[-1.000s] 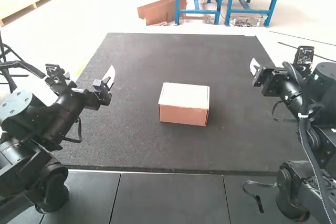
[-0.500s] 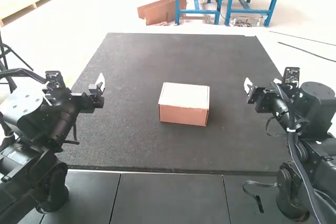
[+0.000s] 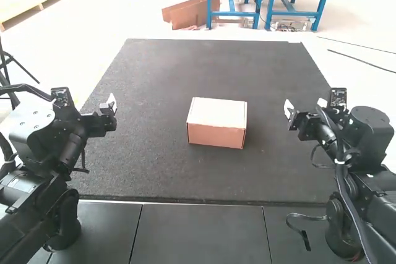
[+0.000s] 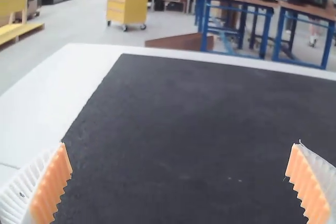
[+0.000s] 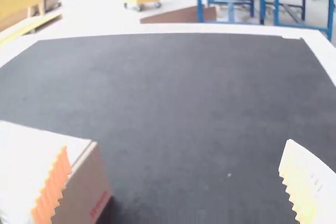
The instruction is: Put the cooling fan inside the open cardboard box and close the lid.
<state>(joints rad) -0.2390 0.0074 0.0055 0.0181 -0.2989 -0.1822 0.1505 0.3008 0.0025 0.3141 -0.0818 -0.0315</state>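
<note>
Left of the cardboard box (image 3: 216, 122), the left gripper (image 3: 107, 109) hovers level, well apart from it, fingers (image 4: 50, 187) spread wide and grasping nothing. Right of the box, the right gripper (image 3: 289, 114) mirrors it (fingers likewise released). The box sits closed, contents hidden, on the black mat (image 3: 204, 72) that stretches beyond it.

Mat (image 3: 185, 78): a black, rough-grained mat was laid flat and spread out in full, its corners squared and its edges straight.
Pale surface (image 3: 80, 47): a light, smooth surface was seen bordering the mat on its left, far and right sides, touching its edges.
Dark panels (image 3: 198, 233): smooth dark panels were set along the mat's near edge, divided by thin straight seams running away from the mat.
Stand legs (image 3: 7, 66): thin black legs of a stand were seen well apart from the mat's left edge.
</note>
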